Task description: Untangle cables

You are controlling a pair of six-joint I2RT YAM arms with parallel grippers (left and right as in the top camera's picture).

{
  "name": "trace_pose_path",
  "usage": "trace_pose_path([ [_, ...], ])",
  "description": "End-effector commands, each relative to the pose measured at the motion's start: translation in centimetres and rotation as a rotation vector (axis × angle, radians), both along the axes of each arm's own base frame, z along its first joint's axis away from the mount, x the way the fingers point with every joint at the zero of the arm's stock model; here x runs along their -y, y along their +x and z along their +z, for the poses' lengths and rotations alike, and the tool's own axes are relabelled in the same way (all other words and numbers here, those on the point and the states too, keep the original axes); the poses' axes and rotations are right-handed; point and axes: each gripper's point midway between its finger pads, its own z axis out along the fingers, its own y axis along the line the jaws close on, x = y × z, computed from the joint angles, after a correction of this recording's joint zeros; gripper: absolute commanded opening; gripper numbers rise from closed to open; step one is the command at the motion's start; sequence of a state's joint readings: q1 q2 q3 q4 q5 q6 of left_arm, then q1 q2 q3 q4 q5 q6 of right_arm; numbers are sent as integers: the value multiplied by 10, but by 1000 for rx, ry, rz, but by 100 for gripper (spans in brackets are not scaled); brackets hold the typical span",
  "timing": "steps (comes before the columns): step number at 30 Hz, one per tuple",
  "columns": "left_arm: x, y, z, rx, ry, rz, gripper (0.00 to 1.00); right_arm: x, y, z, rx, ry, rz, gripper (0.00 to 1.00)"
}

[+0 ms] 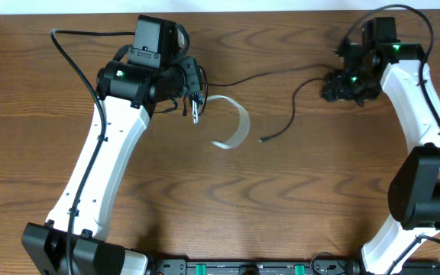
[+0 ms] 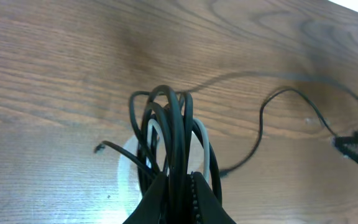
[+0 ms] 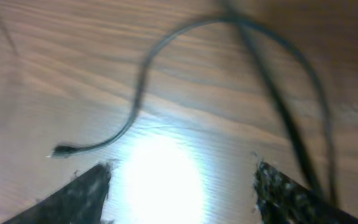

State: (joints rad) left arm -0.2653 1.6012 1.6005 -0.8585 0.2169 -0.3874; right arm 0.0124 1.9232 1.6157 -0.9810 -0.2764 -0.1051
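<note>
My left gripper (image 1: 192, 93) is shut on a bunch of looped black cables (image 2: 169, 134), held above the table at the back left. A thin white cable (image 1: 234, 126) hangs from the same bunch and swings above the wood; it also shows in the left wrist view (image 2: 199, 140). A thin black cable (image 1: 295, 107) runs from the bunch toward my right gripper (image 1: 348, 85), and its loose plug end (image 1: 263, 140) lies on the table. In the right wrist view the jaws (image 3: 182, 180) are wide open and empty, with that cable (image 3: 143, 81) curving ahead of them.
The table is dark wood (image 1: 296, 198). A thicker black arm wire (image 1: 71, 61) loops at the back left. The arm bases and a black rail (image 1: 243, 267) stand along the front edge.
</note>
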Motion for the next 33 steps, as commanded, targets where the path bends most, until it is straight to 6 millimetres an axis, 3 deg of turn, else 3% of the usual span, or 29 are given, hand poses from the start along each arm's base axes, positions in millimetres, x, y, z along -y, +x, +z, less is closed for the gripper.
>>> trace_pose_path([
  [1, 5, -3, 9, 18, -24, -32, 8, -32, 1, 25, 76, 145, 128, 78],
  [4, 7, -4, 10, 5, -51, -15, 8, -47, -1, 31, 80, 217, 160, 81],
  [12, 29, -8, 14, -15, -137, -16, 8, -115, -17, 66, 147, 504, 385, 78],
  [22, 43, -6, 21, 3, -179, -26, 8, -170, -34, 68, 130, 517, 477, 73],
  [27, 43, -7, 21, -3, -186, -17, 8, -179, -30, 66, 135, 486, 458, 72],
  [33, 52, -12, 22, -2, -198, -85, 8, -168, -15, 58, 112, 424, 310, 68],
])
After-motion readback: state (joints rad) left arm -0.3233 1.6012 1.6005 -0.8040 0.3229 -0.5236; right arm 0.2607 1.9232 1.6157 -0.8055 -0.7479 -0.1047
